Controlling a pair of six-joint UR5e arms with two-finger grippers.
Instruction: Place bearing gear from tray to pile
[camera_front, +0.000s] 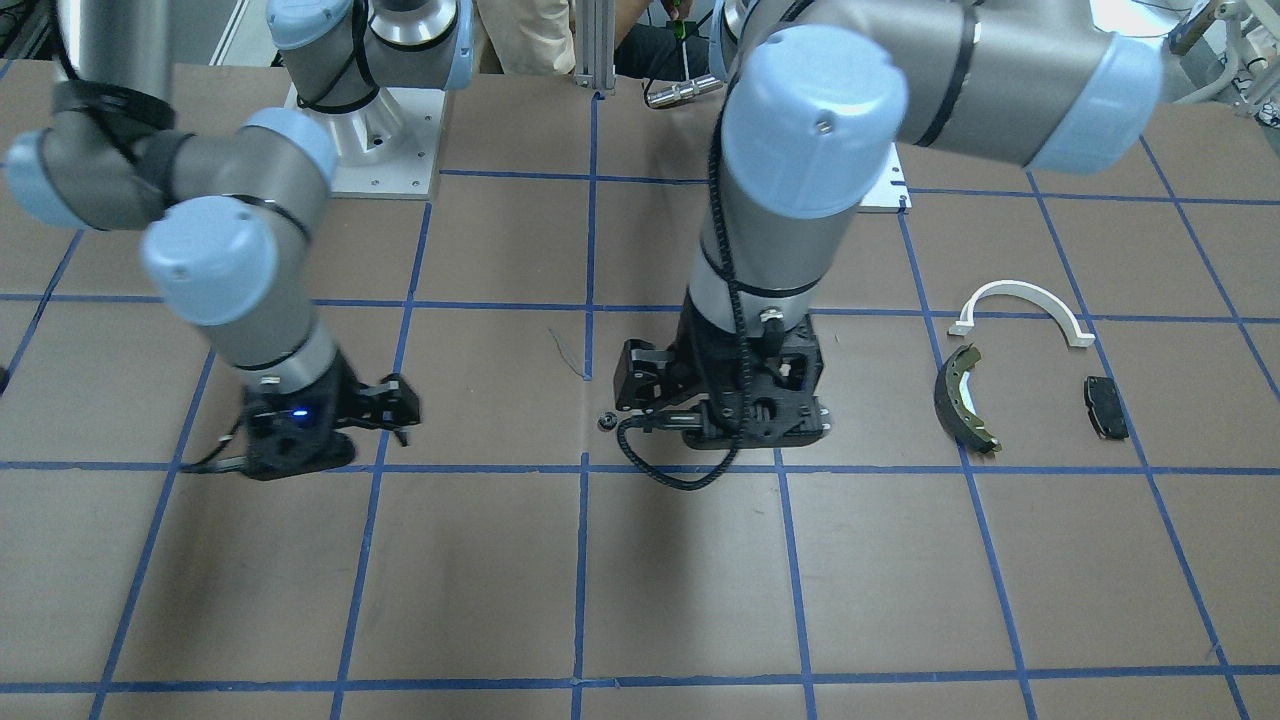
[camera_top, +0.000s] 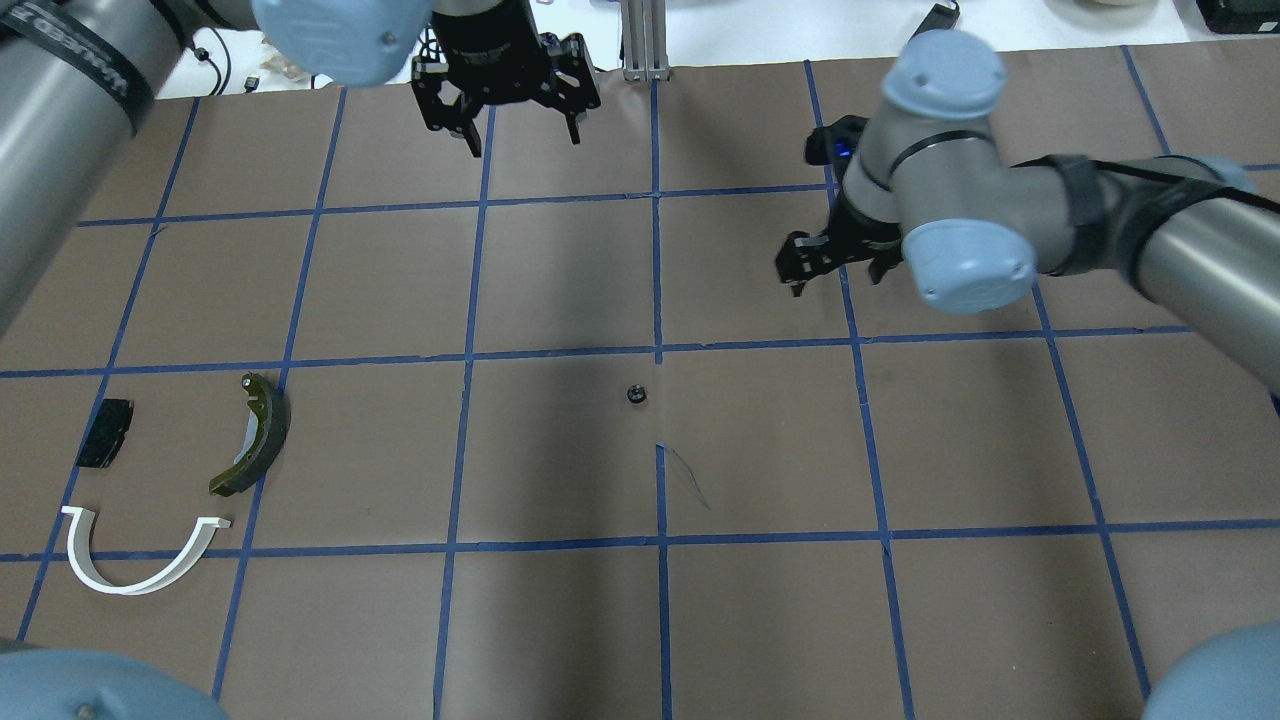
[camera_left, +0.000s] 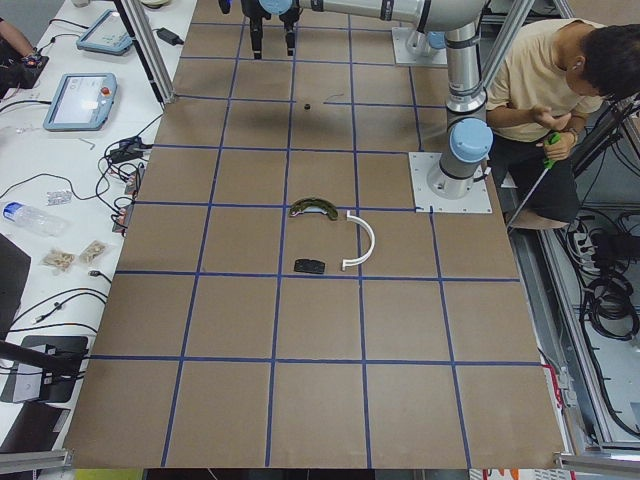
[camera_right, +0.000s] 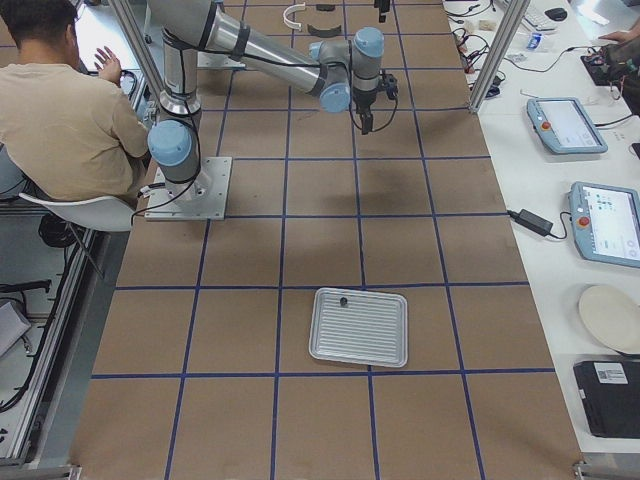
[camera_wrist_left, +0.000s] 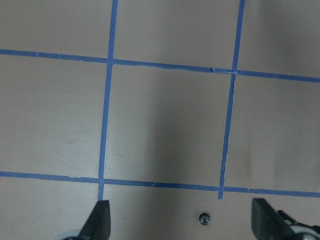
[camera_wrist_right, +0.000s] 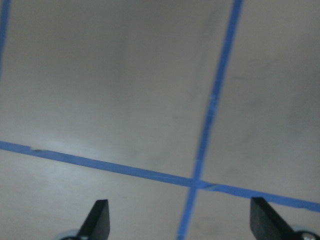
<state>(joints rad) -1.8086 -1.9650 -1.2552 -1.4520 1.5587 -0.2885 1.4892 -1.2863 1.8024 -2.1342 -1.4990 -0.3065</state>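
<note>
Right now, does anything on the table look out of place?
Yes. The small bearing gear lies alone near the table's middle, well apart from the brake shoe, white arch and black pad.

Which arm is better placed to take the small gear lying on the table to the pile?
Left. The left gripper, open, hangs near the gear, and the pile lies on its side.

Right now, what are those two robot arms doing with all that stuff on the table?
Neither arm holds anything. A tiny black gear lies alone mid-table. The left gripper hangs open off to one side of it; the right gripper is open too, over bare table. The pile, a white arch, a brake shoe and a black pad, lies off to the robot's left, apart from the gear.
</note>
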